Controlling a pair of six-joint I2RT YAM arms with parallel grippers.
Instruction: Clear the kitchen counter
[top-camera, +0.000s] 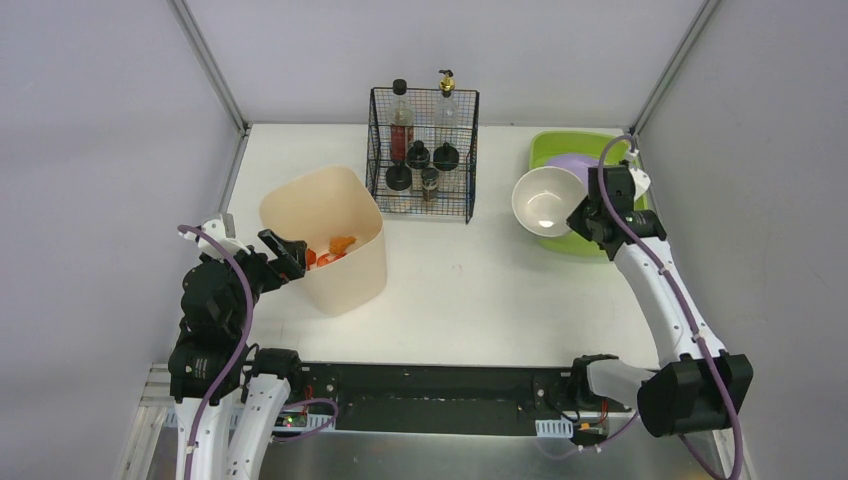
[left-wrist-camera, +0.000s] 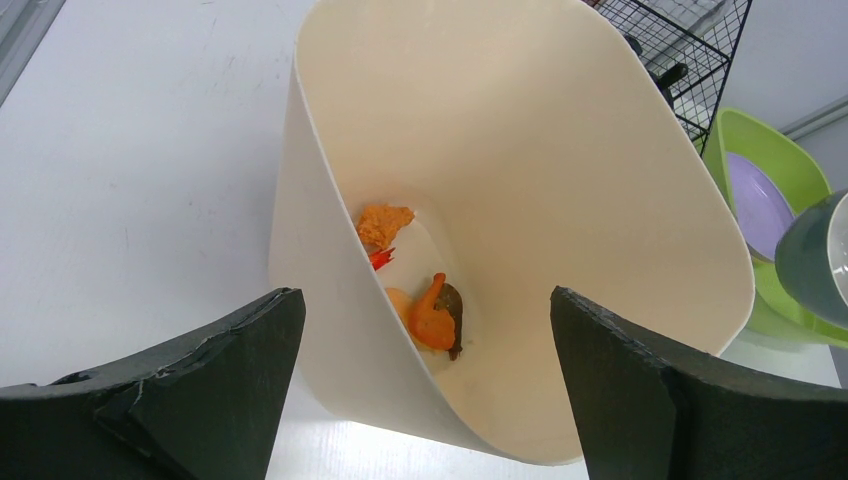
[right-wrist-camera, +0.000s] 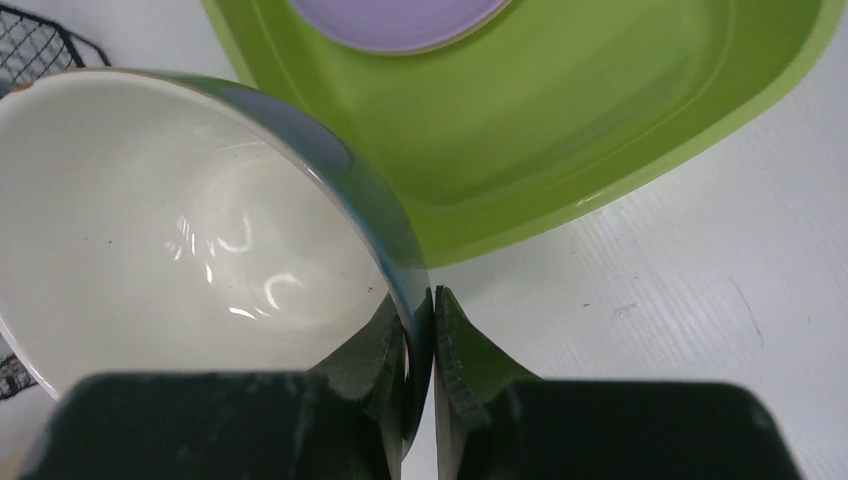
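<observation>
Right gripper (right-wrist-camera: 432, 300) pinches the white bowl (top-camera: 545, 200) by its rim, and the lime-green tub (top-camera: 550, 145) lies just rightward, upper right of frame. Left gripper (left-wrist-camera: 425, 300) gapes wide, far off.

Counter (top-camera: 480, 290): ctr & near strip open btwn bin (top-camera: 350, 280) & tub (top-camera: 560, 148). Rack (top-camera: 455, 195) w/ bottles (top-camera: 401, 115) blocks back-middle, near bin's rear corner. Bowl (top-camera: 545, 200) overhangs tub's left rim, above counter.
</observation>
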